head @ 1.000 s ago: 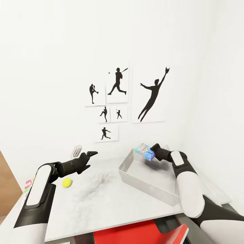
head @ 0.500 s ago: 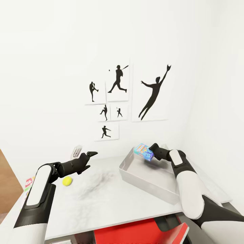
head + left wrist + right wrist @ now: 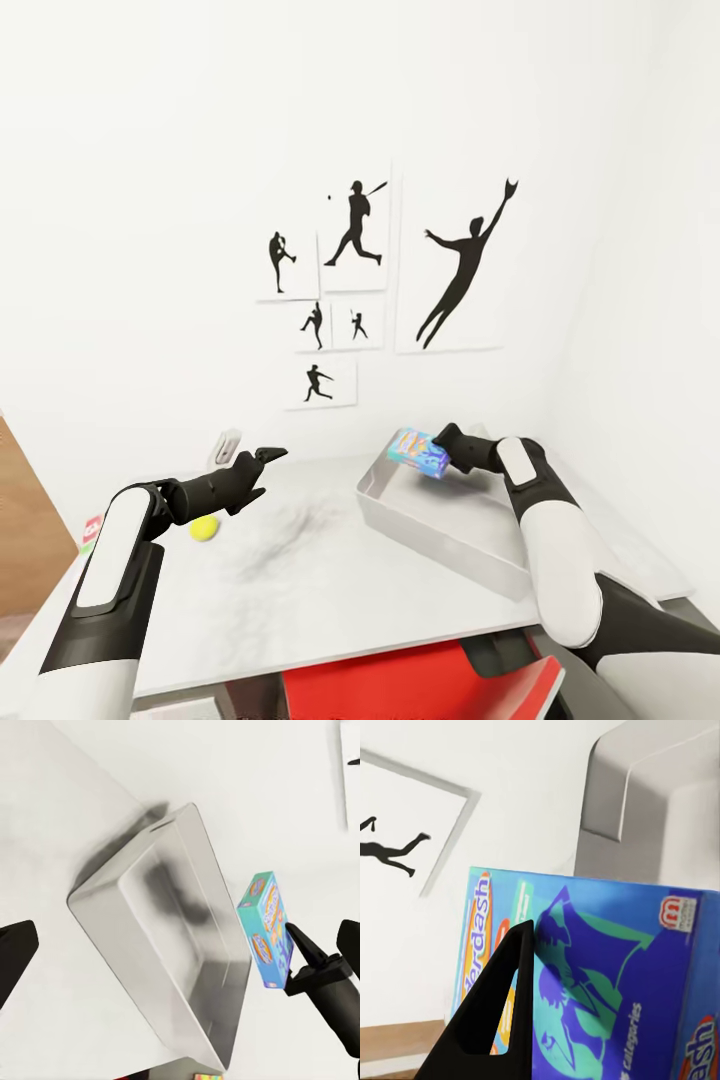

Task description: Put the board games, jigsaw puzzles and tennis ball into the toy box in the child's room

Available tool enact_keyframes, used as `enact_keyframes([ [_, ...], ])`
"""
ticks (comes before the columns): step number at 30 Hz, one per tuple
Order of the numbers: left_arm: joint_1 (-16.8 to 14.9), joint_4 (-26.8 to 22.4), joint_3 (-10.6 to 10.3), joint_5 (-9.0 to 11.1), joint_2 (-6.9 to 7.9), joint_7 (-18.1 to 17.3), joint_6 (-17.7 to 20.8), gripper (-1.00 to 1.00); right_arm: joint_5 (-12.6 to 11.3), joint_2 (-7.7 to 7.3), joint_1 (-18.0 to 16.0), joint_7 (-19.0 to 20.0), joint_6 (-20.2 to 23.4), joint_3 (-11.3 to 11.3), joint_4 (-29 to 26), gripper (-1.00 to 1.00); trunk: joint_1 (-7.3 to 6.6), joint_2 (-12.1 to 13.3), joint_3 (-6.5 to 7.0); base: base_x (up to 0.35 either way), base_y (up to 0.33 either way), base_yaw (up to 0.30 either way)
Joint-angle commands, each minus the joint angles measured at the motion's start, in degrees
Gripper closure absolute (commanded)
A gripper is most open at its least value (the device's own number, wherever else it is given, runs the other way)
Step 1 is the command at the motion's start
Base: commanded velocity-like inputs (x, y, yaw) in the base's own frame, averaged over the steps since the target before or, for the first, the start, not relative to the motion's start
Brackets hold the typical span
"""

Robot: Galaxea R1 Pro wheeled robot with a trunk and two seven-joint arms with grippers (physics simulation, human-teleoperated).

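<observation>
Fingers of my right gripper (image 3: 447,455) are clamped on a blue-and-teal board game (image 3: 418,452), held tilted above the far end of the grey toy box (image 3: 440,535), my right arm bent over its near wall. My left gripper (image 3: 262,460) hovers over the table (image 3: 300,590), fingertips wide apart, near the tennis ball (image 3: 205,528). Athlete pictures (image 3: 455,265) hang on the wall beyond.

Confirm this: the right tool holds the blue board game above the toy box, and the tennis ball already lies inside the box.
Wrong on the ball. The right tool does hold the blue board game above the toy box, but the tennis ball lies on the table near the left tool, outside the box, as the head view shows.
</observation>
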Motion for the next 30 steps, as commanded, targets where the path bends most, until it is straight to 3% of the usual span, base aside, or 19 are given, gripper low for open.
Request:
enact_keyframes([
  [1, -0.1, 0.0, 0.1, 0.6, -0.04, 0.6, 0.2, -1.0, 0.3, 0.06, -0.2, 0.5, 0.8, -0.4, -0.1, 1.0, 0.04, -0.2, -0.24, 0.0, 0.0, 0.067],
  [16, -0.1, 0.0, 0.0, 0.6, -0.09, 0.6, 0.2, -1.0, 0.3, -0.33, -0.4, 0.4, 1.5, -0.1, -0.7, 1.0, 0.04, -0.2, -1.49, 0.0, 0.0, 0.062],
  [25, -0.1, 0.0, 0.0, 0.6, -0.11, 0.6, 0.2, -1.0, 0.1, -3.41, -0.4, 0.3, 1.4, -0.2, -1.3, 1.0, 0.04, -0.2, -1.68, 0.0, 0.0, 0.015],
  [30, -0.1, 0.0, 0.0, 0.5, -0.11, 0.6, 0.2, -1.0, 0.0, -4.32, -0.5, 0.4, 1.4, -0.2, -1.4, 1.0, 0.04, -0.2, -1.84, 0.0, 0.0, 0.003],
])
